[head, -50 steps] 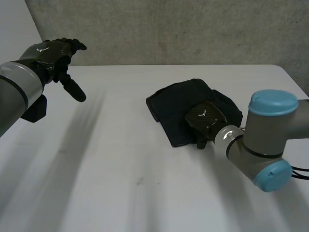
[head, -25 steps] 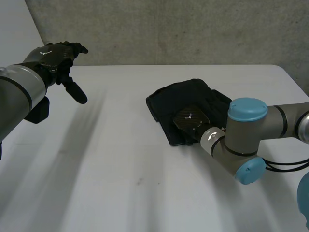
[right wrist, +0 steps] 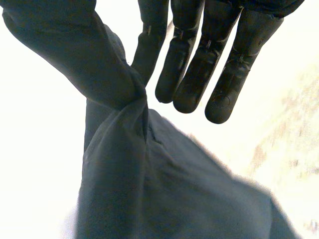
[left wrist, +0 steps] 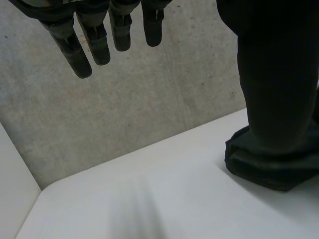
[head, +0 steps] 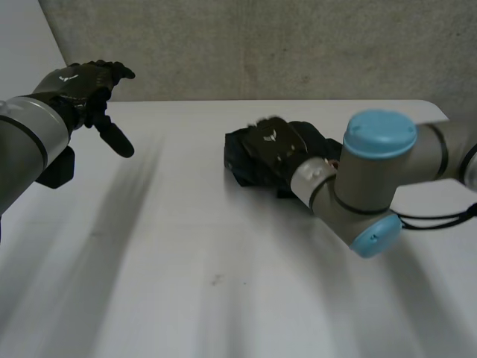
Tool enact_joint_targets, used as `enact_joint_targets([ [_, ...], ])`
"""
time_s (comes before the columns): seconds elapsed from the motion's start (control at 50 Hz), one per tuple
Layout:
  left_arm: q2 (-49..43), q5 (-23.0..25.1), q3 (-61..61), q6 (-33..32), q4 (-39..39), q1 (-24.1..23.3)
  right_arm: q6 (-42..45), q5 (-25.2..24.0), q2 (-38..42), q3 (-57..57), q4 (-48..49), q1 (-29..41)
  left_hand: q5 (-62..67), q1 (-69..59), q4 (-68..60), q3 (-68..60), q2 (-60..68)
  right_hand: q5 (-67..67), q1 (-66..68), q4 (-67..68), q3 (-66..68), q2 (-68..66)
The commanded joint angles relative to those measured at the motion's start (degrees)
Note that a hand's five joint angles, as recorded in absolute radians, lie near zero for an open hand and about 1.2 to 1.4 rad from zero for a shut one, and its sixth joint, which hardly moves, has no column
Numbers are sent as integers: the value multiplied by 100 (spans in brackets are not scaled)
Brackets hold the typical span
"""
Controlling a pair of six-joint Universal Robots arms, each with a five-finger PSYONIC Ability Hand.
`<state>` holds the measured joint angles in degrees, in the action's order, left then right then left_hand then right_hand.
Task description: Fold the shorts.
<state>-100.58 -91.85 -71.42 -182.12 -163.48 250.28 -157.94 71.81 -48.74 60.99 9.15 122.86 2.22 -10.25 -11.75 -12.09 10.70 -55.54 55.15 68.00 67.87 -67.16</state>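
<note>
White tabletop (head: pixel 186 246) spreads across the head view, with a grey concrete wall (head: pixel 261 45) standing behind its far edge. Over the tabletop's right half the right arm (head: pixel 373 179) reaches in towards the middle, its light-blue caps turned up. The left arm (head: pixel 26 142) is held high over the far left side.

Dark shorts (head: pixel 246 160) lie in a bunched heap on the far half of the tabletop, a little right of centre and well apart from the left arm. The right hand (head: pixel 272 142) sits on top of that heap, its back facing up. In the right wrist view a ridge of the shorts (right wrist: pixel 164 189) rises off the tabletop to the right hand (right wrist: pixel 199 59), where the cloth is pinched between the thumb and the nearest finger; the other fingers are straight and lie just past the fold.

The left hand (head: pixel 78 82) hangs in the air and holds nothing. In the left wrist view its fingers (left wrist: pixel 94 40) are straight and spread, and a corner of the shorts (left wrist: pixel 264 167) lies on the tabletop beyond its thumb.
</note>
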Motion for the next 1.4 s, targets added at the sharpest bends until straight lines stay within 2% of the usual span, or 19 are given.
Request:
enact_joint_targets([
  [0.02, 38, -9, 93, 19, 1, 30, -1263, 61, -1259, -516, 26, 335, -222, 25, 175, 209, -70, -1446, 2485, 1200, 1213, -1284],
  [0.08, 64, -17, 94, 19, 1, 39, -1590, 157, -1515, -693, 26, 353, -222, 25, 175, 209, -70, -1446, 2485, 1200, 1213, -1284],
  [0.16, 187, -26, 94, 28, 1, 56, -1951, 631, -1928, -921, 26, 327, -222, 25, 175, 209, -70, -1446, 2485, 1200, 1213, -1284],
  [0.32, 337, -26, 67, 36, 1, 48, -2127, 2325, -2316, -852, -9, 125, -222, 25, 175, 209, -70, -1446, 2485, 1200, 1213, -1284],
  [0.4, 372, -17, 23, 28, 1, 13, -1900, 2837, -2325, -467, -306, -251, -222, 25, 175, 209, -70, -1446, 2485, 1200, 1213, -1284],
  [0.5, 346, -9, -73, 19, 1, -5, -1705, 2952, -2219, 421, -703, -990, -222, 25, 175, 209, -70, -1446, 2485, 1200, 1213, -1284],
  [0.66, 179, 0, -179, 1, 1, -102, -1626, 2830, -2096, 2232, -616, -2204, -218, 20, 170, 204, -66, -1446, 2485, 1200, 1213, -1284],
  [0.68, 144, 0, -188, -7, 1, -119, -1617, 2777, -2061, 2320, -598, -2257, -218, 20, 170, 204, -66, -736, 1775, 490, 503, -574],
  [0.7, 100, 0, -196, -16, 1, -137, -1617, 2733, -2035, 2391, -642, -2283, -218, 20, 170, 204, -66, 820, 219, -1066, -1053, 982],
  [0.72, 21, 0, -205, -51, 1, -207, -1530, 2646, -2026, 2461, -694, -2292, -218, 20, 170, 204, -66, 3833, -2794, -4079, -4066, 3995],
  [0.78, -120, -8, -214, -51, 1, -312, -1206, 2461, -2026, 2497, -747, -2292, -201, 4, 154, 187, -49, 5554, -4515, -5800, -5787, 5716],
  [0.86, -401, -9, -240, -51, 1, -523, -564, 2127, -2122, 2383, -739, -2056, -134, -64, 87, 120, 18, 5554, -4515, -5800, -5787, 5716],
  [0.94, -673, -17, -302, -51, -70, -822, -317, 1381, -2228, 2041, -791, -1345, -134, -64, 86, 120, 18, 5554, -4515, -5800, -5787, 5716],
  [1.04, -955, -210, -398, -51, -298, -1156, -185, -41, -1992, 1891, -1037, -756, -117, -80, 70, 103, 35, 5311, -4272, -5557, -5544, 5473],
  [1.1, -999, -403, -399, -51, -325, -1174, 42, -596, -1667, 1899, -1221, -571, -134, -64, 86, 120, 19, 5227, -4188, -5473, -5460, 5389],
  [1.24, -1026, -624, -399, -69, -316, -1165, 746, -748, -1358, 2058, -1389, -438, -134, -64, 86, 120, 18, 5126, -4087, -5372, -5358, 5287],
  [1.28, -1034, -624, -399, -69, -316, -1156, 852, -722, -1191, 2023, -1249, -438, -134, -64, 86, 120, 18, 4640, -3601, -4886, -4873, 4802],
  [1.36, -1034, -633, -390, -60, -342, -1156, 887, -467, -840, 1891, -687, -447, -134, -64, 86, 120, 18, 2809, -1770, -3055, -3042, 2971],
  [1.4, -1034, -633, -399, -60, -342, -1156, 888, -265, -752, 1829, -398, -447, -134, -64, 86, 120, 18, 1064, -25, -1310, -1297, 1226],
])
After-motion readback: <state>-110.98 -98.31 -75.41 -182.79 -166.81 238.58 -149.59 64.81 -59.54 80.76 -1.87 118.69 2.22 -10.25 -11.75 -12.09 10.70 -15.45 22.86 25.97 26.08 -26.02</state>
